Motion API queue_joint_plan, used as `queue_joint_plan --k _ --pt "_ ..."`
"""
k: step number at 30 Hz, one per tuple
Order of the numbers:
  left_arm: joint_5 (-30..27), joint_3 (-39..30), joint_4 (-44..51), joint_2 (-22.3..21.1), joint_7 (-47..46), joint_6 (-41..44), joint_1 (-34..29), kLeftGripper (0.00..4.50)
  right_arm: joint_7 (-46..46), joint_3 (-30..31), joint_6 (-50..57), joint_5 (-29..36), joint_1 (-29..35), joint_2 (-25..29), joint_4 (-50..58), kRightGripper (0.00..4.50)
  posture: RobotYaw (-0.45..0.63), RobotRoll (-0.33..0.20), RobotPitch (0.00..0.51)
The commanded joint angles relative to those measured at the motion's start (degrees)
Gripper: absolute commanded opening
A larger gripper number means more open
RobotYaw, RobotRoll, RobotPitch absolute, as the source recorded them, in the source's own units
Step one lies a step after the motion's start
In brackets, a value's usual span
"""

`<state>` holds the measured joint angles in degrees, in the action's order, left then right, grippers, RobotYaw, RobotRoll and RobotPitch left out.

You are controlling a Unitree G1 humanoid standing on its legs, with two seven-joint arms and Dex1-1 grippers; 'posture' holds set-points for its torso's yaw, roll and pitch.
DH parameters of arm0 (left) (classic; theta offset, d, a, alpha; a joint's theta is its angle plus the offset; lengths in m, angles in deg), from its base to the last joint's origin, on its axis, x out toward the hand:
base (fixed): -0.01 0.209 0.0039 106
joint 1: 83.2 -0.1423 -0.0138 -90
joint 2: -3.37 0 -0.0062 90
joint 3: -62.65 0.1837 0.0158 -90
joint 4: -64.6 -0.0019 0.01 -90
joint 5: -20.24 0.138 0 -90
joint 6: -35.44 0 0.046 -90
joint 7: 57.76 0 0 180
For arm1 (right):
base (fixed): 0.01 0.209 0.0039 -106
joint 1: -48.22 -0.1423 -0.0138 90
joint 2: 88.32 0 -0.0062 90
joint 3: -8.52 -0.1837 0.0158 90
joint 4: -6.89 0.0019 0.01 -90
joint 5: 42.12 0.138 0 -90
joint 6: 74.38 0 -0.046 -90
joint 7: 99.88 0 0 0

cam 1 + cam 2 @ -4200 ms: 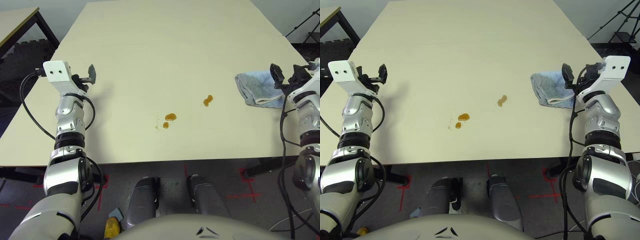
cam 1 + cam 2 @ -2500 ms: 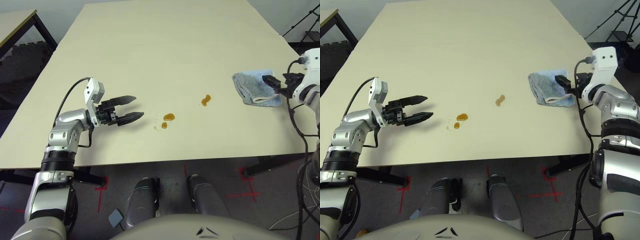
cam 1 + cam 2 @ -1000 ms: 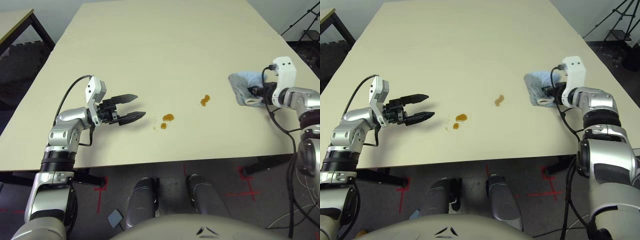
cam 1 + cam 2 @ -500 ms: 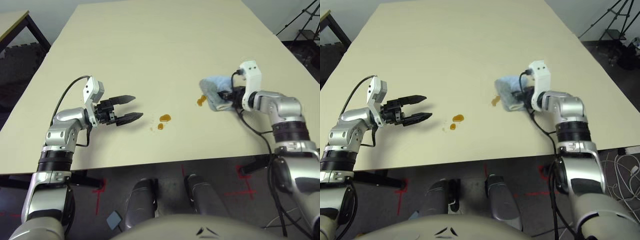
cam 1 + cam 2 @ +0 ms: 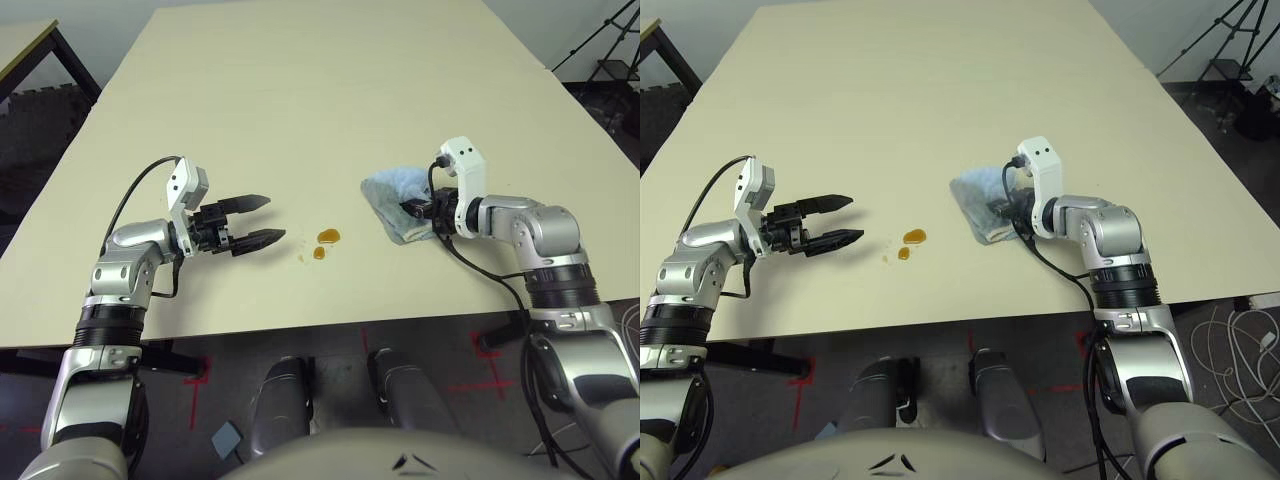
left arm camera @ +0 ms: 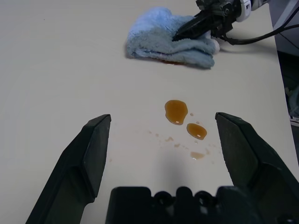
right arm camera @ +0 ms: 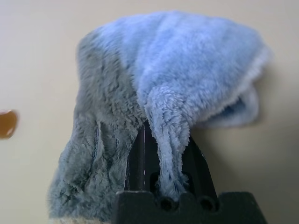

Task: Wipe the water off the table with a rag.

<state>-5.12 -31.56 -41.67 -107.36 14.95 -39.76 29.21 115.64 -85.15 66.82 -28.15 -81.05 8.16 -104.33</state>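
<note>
Amber, glossy water (image 5: 327, 237) sits as two rounded drops just below frame centre in the left eye view: a larger oval one and a smaller one (image 5: 317, 253) beside it, with faint pale specks nearby. In the left wrist view the pair shows between the two fingers, wet and reflective on a matte surface.

Left gripper (image 5: 255, 219) lies at left of centre, low over the table (image 5: 300, 100), pointing toward the drops but apart from them. Its fingers (image 6: 88, 154) are black, wedge-shaped, smooth plastic, spread wide with nothing between them. Silver forearm, white wrist block and a looped black cable behind it.

Right gripper (image 5: 416, 209) is at right of centre. Its fingers (image 7: 140, 158) are closed tight on a fold of the rag (image 5: 392, 195), which drapes over and hides most of them in the right wrist view.

Rag: light blue terry, deep fuzzy pile, whitish hem along one edge, bunched into a rumpled mound. It rests on the table just right of the drops, near them without touching.

Table: smooth pale beige top, rectangular, running to the upper edge of the frame. A smaller tan-topped table (image 5: 20, 45) with black frame shows at upper left; a black tripod (image 5: 605, 45) at upper right.

No legible writing seen. No containers.
</note>
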Motion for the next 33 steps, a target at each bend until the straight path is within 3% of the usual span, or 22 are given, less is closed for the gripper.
queue_joint_plan --k 1,11,14,21,24,27,33 --pt "0.6 0.2 0.4 -0.7 0.1 -0.1 -0.3 4.50 -4.2 -3.4 -4.2 -1.9 -2.1 3.3 -8.2 0.01 -0.13 0.000 0.128" --pt "0.9 0.4 -0.7 -0.4 0.0 -0.9 0.4 4.50 -5.9 -4.9 -11.3 -1.7 -8.9 7.2 -19.6 0.01 -0.13 0.000 0.117" --pt "1.0 0.5 -0.8 -0.4 0.0 -1.1 0.5 4.50 -2.8 -2.8 -6.7 0.1 -6.8 5.4 -15.0 0.01 -0.13 0.000 0.116" --pt "1.0 0.6 -1.2 -0.3 0.0 -1.4 0.5 4.50 4.1 6.1 13.7 9.5 5.9 0.8 14.4 0.01 -0.14 0.000 0.120" --pt "1.0 0.6 -1.1 -0.2 0.0 -1.4 0.4 4.50 4.8 7.5 18.4 12.4 8.6 0.8 21.5 0.01 -0.14 0.000 0.123" --pt "1.0 0.6 -1.2 -0.2 -0.1 -1.5 0.3 4.50 3.7 6.9 19.1 12.6 8.5 1.3 22.4 0.01 -0.13 0.000 0.124" --pt "1.1 0.5 -1.5 -0.2 -0.2 -1.8 0.3 4.50 0.1 0.6 14.5 10.6 2.7 2.4 13.3 0.01 -0.13 0.000 0.123"
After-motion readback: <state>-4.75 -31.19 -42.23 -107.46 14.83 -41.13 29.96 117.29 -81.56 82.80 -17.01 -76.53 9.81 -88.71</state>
